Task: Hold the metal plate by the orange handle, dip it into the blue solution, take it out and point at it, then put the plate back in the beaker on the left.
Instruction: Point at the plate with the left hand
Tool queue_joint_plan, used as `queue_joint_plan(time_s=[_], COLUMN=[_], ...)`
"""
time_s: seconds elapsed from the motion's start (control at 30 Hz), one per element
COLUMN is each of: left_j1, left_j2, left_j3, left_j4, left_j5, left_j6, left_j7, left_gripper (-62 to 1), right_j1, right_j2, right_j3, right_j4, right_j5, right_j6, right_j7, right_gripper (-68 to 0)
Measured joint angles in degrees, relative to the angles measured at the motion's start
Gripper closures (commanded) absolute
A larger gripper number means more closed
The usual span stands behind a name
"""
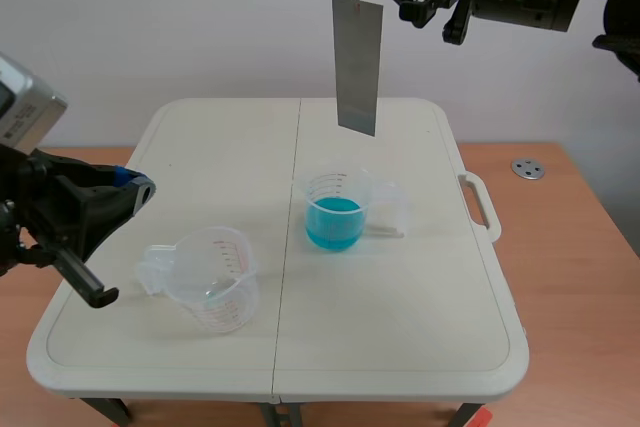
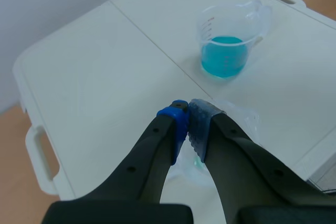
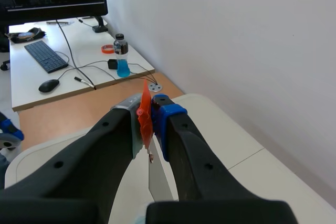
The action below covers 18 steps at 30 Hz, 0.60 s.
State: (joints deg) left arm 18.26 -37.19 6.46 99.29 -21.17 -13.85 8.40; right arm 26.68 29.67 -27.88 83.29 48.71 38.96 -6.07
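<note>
The only writing on the task's things is the red scale printed on the two beakers. The marks are too small to read, and I see no brand or label.

The metal plate (image 1: 357, 65) hangs in the air over the far half of the white folding table (image 1: 400, 327). Its long axis is vertical, the short lower edge points down and one flat face is turned to the scene camera. It is above the clear beaker (image 1: 335, 187) that holds the blue solution (image 1: 333, 222), and well apart from it.

The right gripper (image 3: 148, 106) is clenched on the orange handle (image 3: 145, 114) at the top end of the plate. The handle is pressed between the blue pad and the grey pad, and the plate goes down from there.

The left gripper (image 2: 188, 116) is low at the left side of the table, its two pads closed together with nothing between them. Just beside and under it stands the empty beaker (image 1: 215, 282), upright, its handle turned toward this arm.

Behind the right gripper a desk carries a keyboard (image 3: 46, 56), a mouse (image 3: 48, 85) and a bottle (image 3: 122, 56) with blue liquid.
</note>
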Motion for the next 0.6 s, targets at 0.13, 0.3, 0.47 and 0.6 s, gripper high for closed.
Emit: queue_joint_plan(time_s=[0.13, 0.3, 0.47, 0.6], left_j1=[-7.32, -15.78, -23.1, -27.1], left_j2=[0.02, 0.76, 2.99, 5.05], left_j3=[6.38, 12.72, 16.68, 19.85], left_j4=[-5.68, -12.59, -17.55, -20.63], left_j5=[0.13, 0.13, 0.13, 0.13], left_j6=[-1.22, -1.2, -3.56, -5.64], left_j7=[0.0, 0.0, -0.07, -0.02], left_gripper=[-2.7, -2.7, -2.7, -2.7], right_j1=[0.42, 0.42, 0.39, 0.39], right_j2=[-1.05, -2.73, -4.35, -4.76], right_j3=[-1.25, -1.25, -1.25, -1.25], right_j4=[-1.62, -5.79, -8.26, -8.31], right_j5=[0.02, 0.0, -0.02, -0.02], right_j6=[0.07, 0.04, 1.6, 1.6], right_j7=[0.22, 0.22, 0.11, 0.22], right_gripper=[-1.5, -1.5, -1.5, -1.5])
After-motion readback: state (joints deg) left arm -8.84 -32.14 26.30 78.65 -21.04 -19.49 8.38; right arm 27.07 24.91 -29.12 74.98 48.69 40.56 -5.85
